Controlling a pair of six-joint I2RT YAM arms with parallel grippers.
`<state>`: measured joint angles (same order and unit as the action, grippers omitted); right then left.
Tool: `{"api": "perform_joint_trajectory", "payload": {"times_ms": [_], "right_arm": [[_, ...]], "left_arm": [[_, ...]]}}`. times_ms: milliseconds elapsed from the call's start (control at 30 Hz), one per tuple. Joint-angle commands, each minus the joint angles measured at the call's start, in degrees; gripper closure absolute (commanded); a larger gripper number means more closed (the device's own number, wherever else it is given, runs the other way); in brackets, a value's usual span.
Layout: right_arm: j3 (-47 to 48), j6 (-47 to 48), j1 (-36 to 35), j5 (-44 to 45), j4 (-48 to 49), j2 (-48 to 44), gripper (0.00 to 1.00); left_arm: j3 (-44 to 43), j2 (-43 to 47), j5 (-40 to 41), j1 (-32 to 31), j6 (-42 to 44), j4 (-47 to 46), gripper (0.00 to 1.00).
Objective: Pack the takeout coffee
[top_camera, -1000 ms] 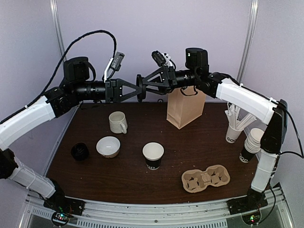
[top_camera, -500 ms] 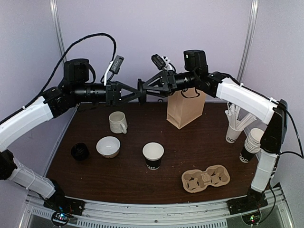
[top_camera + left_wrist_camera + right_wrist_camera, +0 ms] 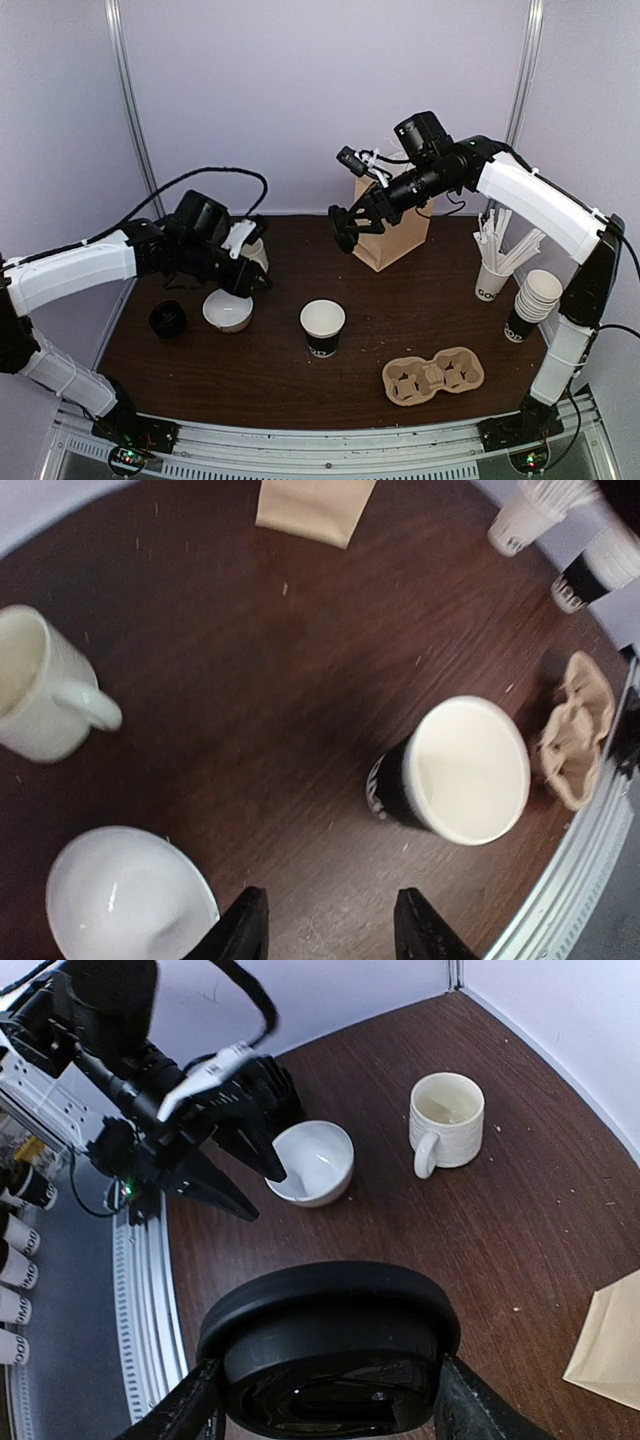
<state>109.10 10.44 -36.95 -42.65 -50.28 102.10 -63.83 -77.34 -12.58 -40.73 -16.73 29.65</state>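
Observation:
The black paper cup point(image 3: 322, 328) stands lidless near the table's middle, its white inside showing; it also shows in the left wrist view point(image 3: 455, 770). My right gripper point(image 3: 345, 226) is shut on a black dome lid point(image 3: 330, 1320) and holds it in the air beside the brown paper bag point(image 3: 392, 225). In the right wrist view the fingers point(image 3: 190, 1410) clamp the lid's sides. My left gripper point(image 3: 330, 935) is open and empty, low over the table between the white bowl point(image 3: 120, 900) and the cup; in the top view it point(image 3: 250, 285) sits by the bowl.
A cream mug point(image 3: 40, 695) stands behind the bowl. A second black lid point(image 3: 168, 320) lies at the left. A cardboard cup carrier point(image 3: 433, 375) lies front right. A stack of paper cups point(image 3: 530, 300) and a cup of stirrers point(image 3: 492, 275) stand at the right.
The two grippers were meeting high at the back with the lid between them. The left arm has let go and dropped down to the bowl. The right arm keeps the lid and has moved right.

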Motion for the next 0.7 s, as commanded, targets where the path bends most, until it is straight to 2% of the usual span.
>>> {"api": "perform_joint_trajectory", "payload": {"times_ms": [0, 167, 300, 667], "right_arm": [[-0.8, 11.1, -0.3, 9.1, -9.7, -2.9, 0.31], [-0.2, 14.6, -1.2, 14.2, -13.7, -2.6, 0.31], [-0.9, 14.8, -1.5, 14.0, -15.0, -2.8, 0.31], [-2.2, 16.8, -3.3, 15.9, -18.2, -1.9, 0.33]], "left_arm": [[4.1, -5.3, 2.5, -0.3, 0.4, -1.4, 0.54], [4.2, -12.4, -1.0, -0.9, 0.4, -6.5, 0.55], [4.0, -16.3, -2.2, -2.8, -0.1, -10.6, 0.55], [-0.7, -25.7, -4.9, -6.6, -1.4, -14.7, 0.56]]}}
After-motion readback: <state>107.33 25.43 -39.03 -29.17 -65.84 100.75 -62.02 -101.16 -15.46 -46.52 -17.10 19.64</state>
